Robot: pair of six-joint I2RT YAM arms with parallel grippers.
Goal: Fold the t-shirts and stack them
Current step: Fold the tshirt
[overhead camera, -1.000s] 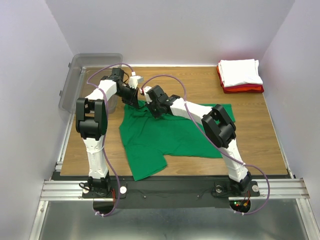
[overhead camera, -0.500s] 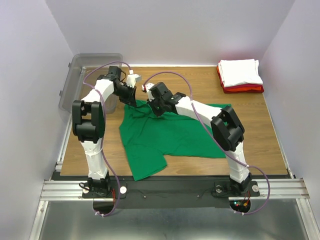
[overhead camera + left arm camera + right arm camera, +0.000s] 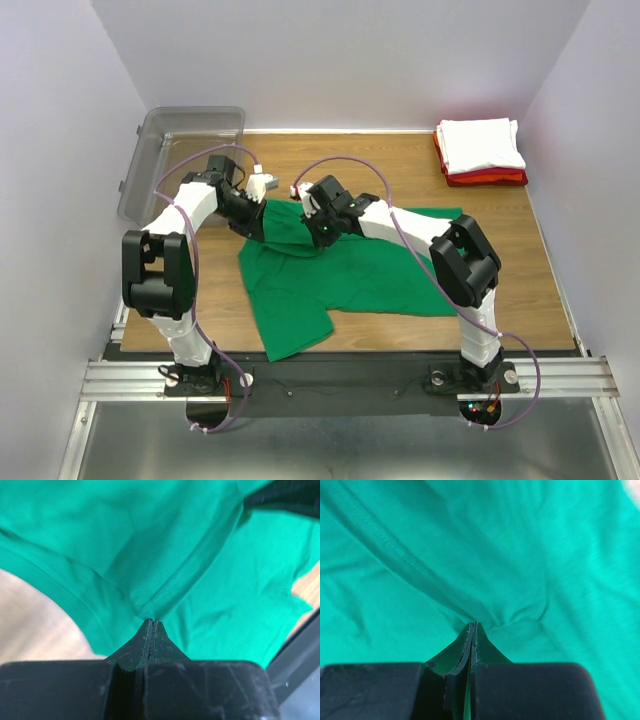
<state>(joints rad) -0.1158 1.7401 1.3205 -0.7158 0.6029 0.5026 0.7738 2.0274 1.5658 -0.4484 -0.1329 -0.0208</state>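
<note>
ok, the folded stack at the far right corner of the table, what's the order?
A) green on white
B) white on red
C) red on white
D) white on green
B: the folded white t-shirt lies on top of the red t-shirt, whose edge shows beneath it; the green t-shirt lies spread out well apart from them.

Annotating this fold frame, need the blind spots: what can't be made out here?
- Top view: green t-shirt far edge hidden under left arm and right arm.
- Top view: red t-shirt shows only an edge beneath the white t-shirt; its fold unclear.
- Wrist views: green cloth fills most of the frame; which part the shut jaws pinch is unclear; stack out of frame.
</note>
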